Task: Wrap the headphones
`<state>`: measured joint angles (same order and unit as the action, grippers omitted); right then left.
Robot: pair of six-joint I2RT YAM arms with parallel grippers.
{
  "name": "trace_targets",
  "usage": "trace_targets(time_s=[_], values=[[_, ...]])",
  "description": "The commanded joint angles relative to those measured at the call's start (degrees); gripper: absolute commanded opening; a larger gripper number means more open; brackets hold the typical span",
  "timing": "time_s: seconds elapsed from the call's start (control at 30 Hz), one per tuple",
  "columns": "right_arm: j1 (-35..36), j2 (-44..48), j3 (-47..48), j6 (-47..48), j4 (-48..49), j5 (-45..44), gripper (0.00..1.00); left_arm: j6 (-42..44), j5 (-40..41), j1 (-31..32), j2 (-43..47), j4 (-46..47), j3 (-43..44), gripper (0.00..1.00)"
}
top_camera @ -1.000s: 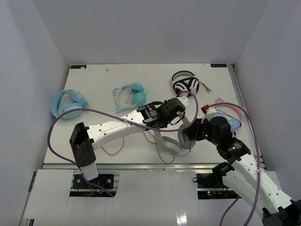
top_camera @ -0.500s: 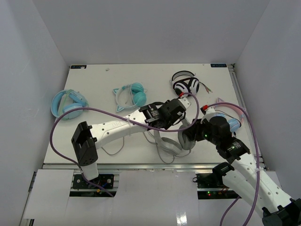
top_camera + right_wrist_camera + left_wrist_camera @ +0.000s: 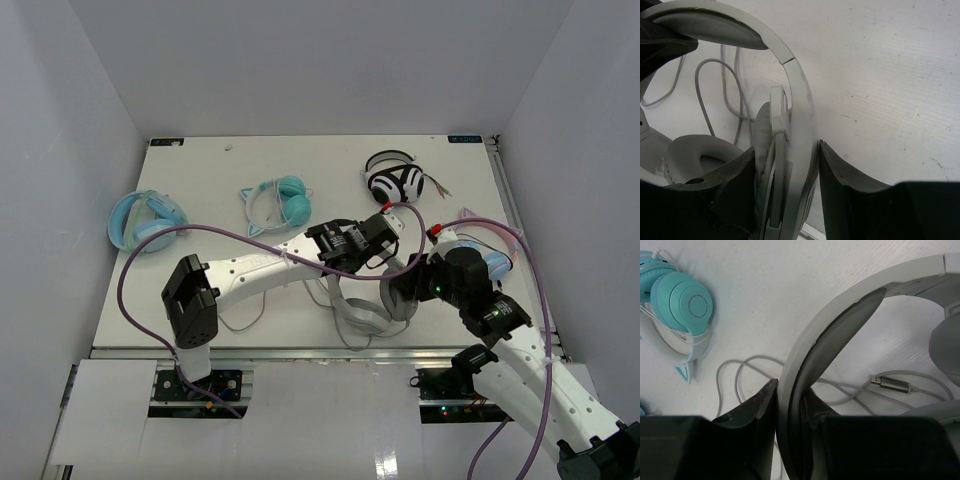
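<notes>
Caught toward 5 o'clock over the table (image 3: 250, 165), close to its near edge: the headphones (image 3: 358, 312), pinned between two arms. Looked light grey all over, with a grey-white headband lined in darker padding, oval cushioned cups and a long thin cable (image 3: 740, 372) ending in a small metal plug (image 3: 889, 384). Showed the left gripper (image 3: 788, 390) pressed together on the arch of the headband, one finger on each face. Showed the right gripper (image 3: 787, 150) closed likewise on the band's end and cup hinge, at the 3 o'clock end of the set in the overhead view, with the cushion bulging against one finger. Could not tell whether the set was lifted clear of the surface. Judged light enough for either arm, and firm along the band. Judged springy where the arch spreads and soft at the cups, so likely to squash or twist if taken by the padding. Judged best held by the hard band and the hinge, as here. Reckoned the cable limp and smooth, apt to slip from a loose pinch and to snag. Left it trailing in slack, unwound loops toward 8 o'clock of the set. Kept well apart: teal cat-ear headphones (image 3: 280, 200) near 11 o'clock, striped headphones (image 3: 393, 182) near 1 o'clock, pale blue headphones (image 3: 145, 220) at 9 o'clock.
</notes>
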<state>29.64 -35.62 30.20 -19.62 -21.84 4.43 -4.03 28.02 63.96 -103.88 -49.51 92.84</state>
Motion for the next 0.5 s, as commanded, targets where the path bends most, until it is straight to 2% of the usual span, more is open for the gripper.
trace_targets(time_s=[0.0,0.07,0.17,0.2,0.33,0.47], values=[[0.2,1.3,3.4,-1.8,9.0,3.1,0.15,-1.4,-3.9,0.7,1.3,1.5,0.5,0.00],[0.2,1.2,4.3,-1.5,8.9,3.1,0.36,-2.1,-2.6,0.7,1.2,1.5,0.2,0.00],[0.2,0.1,7.7,-0.3,8.0,2.5,0.72,-5.6,4.3,0.2,1.8,0.1,0.8,0.00],[0.2,-0.5,8.9,0.2,7.6,2.3,0.80,-6.9,6.2,-0.4,2.0,-0.6,1.2,0.00],[0.2,-2.9,13.2,1.7,7.0,3.9,0.95,-11.1,12.0,-2.8,5.0,-2.5,2.5,0.00],[0.2,-2.2,15.4,4.2,9.0,6.4,0.98,-14.8,12.8,-6.9,10.9,-3.0,3.7,0.00]])
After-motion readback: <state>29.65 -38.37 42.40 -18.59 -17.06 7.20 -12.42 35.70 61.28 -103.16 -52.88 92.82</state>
